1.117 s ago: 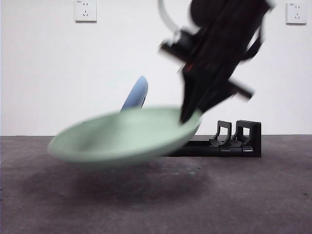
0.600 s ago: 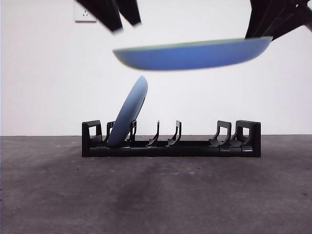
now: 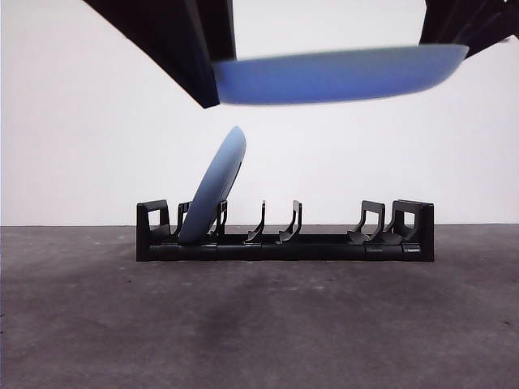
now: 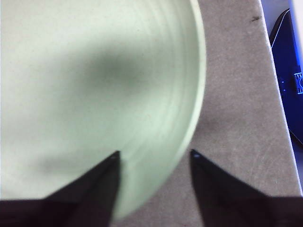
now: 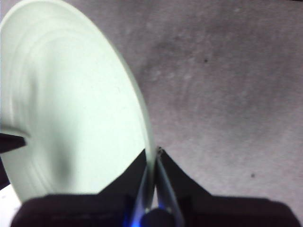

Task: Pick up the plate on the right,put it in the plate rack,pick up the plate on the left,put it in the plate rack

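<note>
the right gripper (image 5: 155,153) pinches the green plate's (image 3: 332,74) rim, holding it level high above the rack (image 3: 284,235); the left gripper (image 4: 154,156) straddles its opposite rim, jaws spread; a blue plate (image 3: 212,197) leans in the rack.

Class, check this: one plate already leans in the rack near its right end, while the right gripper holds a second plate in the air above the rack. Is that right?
Not quite. The front view shows the leaning plate near the left end of the plate rack, not the right. The rest stands: the right gripper holds the second plate above it.
</note>
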Action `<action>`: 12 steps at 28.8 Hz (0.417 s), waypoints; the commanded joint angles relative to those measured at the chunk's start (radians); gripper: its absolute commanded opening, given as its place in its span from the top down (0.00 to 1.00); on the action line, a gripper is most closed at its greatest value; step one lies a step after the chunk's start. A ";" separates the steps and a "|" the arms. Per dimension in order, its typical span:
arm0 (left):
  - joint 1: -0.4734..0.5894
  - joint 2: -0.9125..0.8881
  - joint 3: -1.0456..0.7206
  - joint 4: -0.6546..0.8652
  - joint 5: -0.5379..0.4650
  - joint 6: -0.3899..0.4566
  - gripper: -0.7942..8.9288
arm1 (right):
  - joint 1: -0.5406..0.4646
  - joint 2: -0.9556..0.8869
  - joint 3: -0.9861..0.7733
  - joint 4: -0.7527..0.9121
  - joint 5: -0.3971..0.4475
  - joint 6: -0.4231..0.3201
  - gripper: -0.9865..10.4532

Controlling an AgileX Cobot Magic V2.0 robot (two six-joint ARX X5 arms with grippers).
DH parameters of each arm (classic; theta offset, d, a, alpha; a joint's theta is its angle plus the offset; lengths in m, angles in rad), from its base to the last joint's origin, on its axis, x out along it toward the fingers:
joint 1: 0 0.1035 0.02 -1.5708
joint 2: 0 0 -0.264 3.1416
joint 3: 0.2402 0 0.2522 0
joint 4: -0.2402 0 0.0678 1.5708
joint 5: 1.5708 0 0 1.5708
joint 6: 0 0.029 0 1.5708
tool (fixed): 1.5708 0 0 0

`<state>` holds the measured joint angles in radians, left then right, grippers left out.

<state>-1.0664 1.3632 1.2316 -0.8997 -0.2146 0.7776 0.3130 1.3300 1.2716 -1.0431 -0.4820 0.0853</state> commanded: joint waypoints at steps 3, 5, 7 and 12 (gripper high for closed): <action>-0.002 0.006 0.003 -0.012 0.002 0.008 0.86 | 0.000 -0.007 0.003 0.006 -0.051 -0.008 0.92; -0.002 0.006 0.003 -0.018 0.008 0.006 0.86 | 0.000 -0.007 0.005 0.006 -0.051 -0.007 0.92; -0.004 0.006 0.003 -0.023 0.013 -0.013 0.86 | -0.001 -0.007 0.007 0.006 -0.050 -0.007 0.92; -0.018 0.005 0.002 -0.026 0.014 -0.060 0.93 | -0.001 -0.007 0.022 0.001 -0.050 -0.007 0.92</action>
<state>-1.0874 1.3609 1.2366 -0.9165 -0.2001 0.7883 0.3073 1.3300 1.2774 -1.0477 -0.4942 0.0864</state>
